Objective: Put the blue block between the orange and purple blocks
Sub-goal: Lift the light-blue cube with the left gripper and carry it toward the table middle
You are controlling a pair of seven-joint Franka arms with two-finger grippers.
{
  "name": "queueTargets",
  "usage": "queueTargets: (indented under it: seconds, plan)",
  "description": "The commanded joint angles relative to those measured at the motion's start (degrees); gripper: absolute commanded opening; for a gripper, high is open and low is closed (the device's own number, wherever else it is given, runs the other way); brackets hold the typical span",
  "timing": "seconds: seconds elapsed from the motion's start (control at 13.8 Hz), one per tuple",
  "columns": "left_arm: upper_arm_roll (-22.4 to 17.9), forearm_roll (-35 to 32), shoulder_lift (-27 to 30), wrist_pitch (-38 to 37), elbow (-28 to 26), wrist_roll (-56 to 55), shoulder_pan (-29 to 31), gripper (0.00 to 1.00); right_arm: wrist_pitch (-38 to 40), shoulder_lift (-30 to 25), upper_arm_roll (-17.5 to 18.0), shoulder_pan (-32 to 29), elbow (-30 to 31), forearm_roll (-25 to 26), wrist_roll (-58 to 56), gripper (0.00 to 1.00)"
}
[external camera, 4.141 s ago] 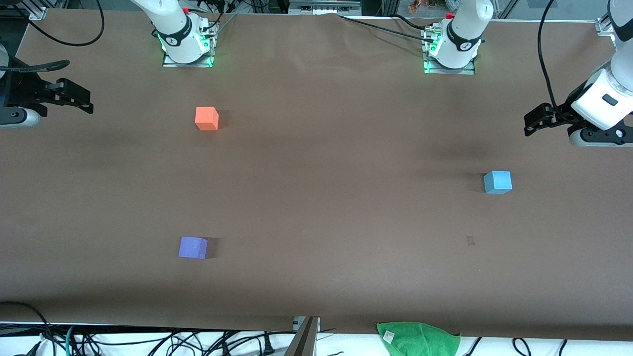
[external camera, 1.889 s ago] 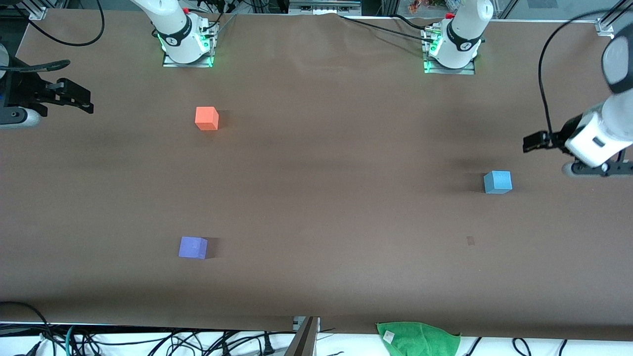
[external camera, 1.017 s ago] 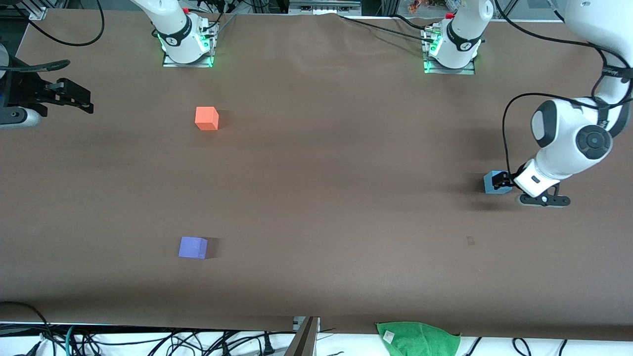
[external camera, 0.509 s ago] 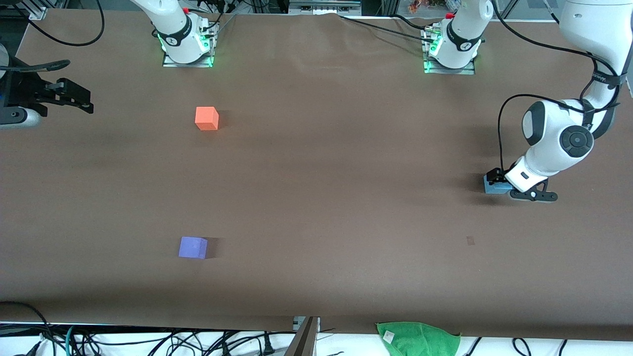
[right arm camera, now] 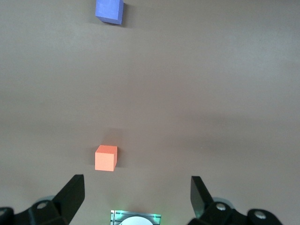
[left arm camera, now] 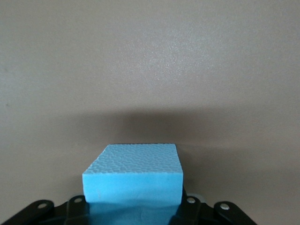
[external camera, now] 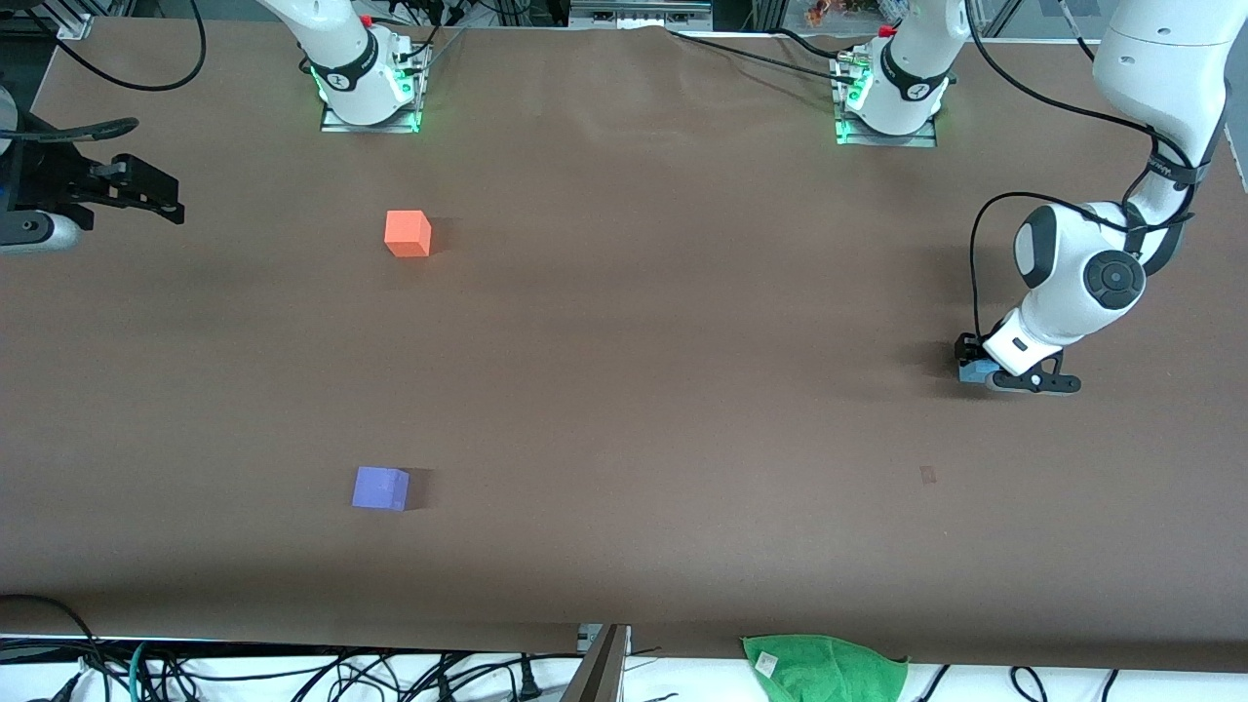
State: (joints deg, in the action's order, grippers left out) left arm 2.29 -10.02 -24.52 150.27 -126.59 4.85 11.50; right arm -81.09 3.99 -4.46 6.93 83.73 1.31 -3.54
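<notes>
The small light sky-blue matte cube (external camera: pixel 971 371) sits on the brown paper-covered table (external camera: pixel 643 390) toward the left arm's end, well apart from the other two cubes. The left gripper (external camera: pixel 975 357) is down at this cube, its black fingers on either side of it; in the left wrist view the blue cube (left arm camera: pixel 133 180) fills the space between the finger bases, but whether the jaws are pressed onto it or only straddling it cannot be told.

The bright orange matte cube (external camera: pixel 408 233) lies toward the right arm's end, near the right arm's base. The violet-purple matte cube (external camera: pixel 380 487) lies at the same end, nearer to the front camera, roughly in line with the orange one. Bare brown table separates the two cubes, and a wide bare stretch runs from them to the blue cube.

The right gripper (external camera: pixel 146 192) waits up over the table's edge at the right arm's end, its jaws wide apart; its wrist view shows the orange cube (right arm camera: pixel 106 158) and the purple cube (right arm camera: pixel 109 11) on the table.

A green cloth (external camera: pixel 825 667) lies off the table's edge nearest the front camera.
</notes>
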Motion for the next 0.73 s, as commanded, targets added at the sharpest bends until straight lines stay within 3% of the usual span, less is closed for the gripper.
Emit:
queueTargets:
  seconds: [0.0, 0.22, 0.44, 0.65]
  plan:
    - [0.7, -1.4, 2.5, -1.4, 0.2, 0.2, 0.5, 0.07, 0.0, -0.4, 0.2, 0.0, -0.1, 0.0, -0.9, 1.00]
    - [5.2, -0.6, 6.0, -11.0, 4.0, -1.0, 0.0, 0.07, 0.0, -0.4, 0.2, 0.0, -0.1, 0.0, -0.9, 1.00]
    - [13.2, -0.6, 6.2, -25.5, 13.6, -8.0, -0.1, 0.10, 0.0, -0.4, 0.2, 0.0, -0.1, -0.1, -0.9, 1.00]
    - [21.2, -0.4, 2.9, -29.5, 19.9, -23.0, -3.3, 0.10, 0.0, -0.4, 0.2, 0.0, -0.1, -0.1, -0.8, 1.00]
